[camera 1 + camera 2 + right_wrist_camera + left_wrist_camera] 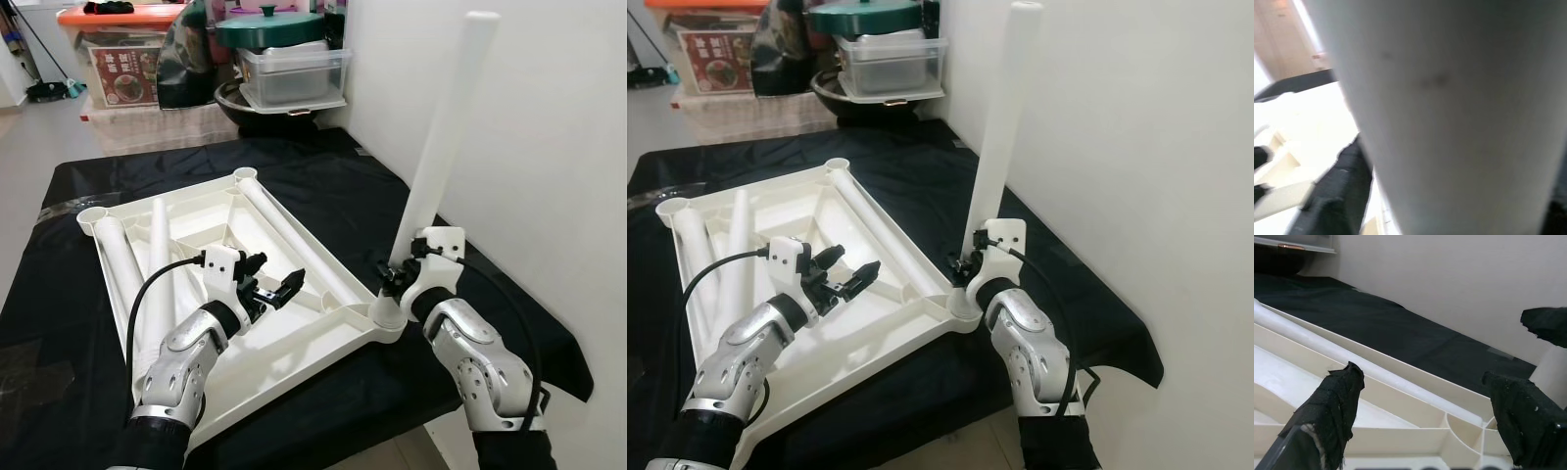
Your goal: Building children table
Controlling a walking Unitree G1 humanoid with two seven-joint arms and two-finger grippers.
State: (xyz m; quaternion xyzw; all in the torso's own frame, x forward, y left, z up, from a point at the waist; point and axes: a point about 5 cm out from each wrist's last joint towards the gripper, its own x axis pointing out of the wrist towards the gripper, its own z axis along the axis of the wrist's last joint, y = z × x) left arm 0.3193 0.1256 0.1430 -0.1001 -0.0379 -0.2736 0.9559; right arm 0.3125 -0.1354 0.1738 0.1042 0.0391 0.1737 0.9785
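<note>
Right tool (394,271) clamped on upright leg (441,147) at tabletop (323,338) corner socket — left tool (279,290) apart, hovering.

Open black cloth (323,186) beyond the tabletop (294,343) gives passage, but the wall (549,147) crowds the upright leg (441,147) on the right

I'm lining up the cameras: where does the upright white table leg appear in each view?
Left eye: upright leg, right of centre.
Right eye: centre.
Left wrist: its base at the right edge.
Right wrist: close up, held by the right tool.
Shared landmark: upturned white tabletop.
</note>
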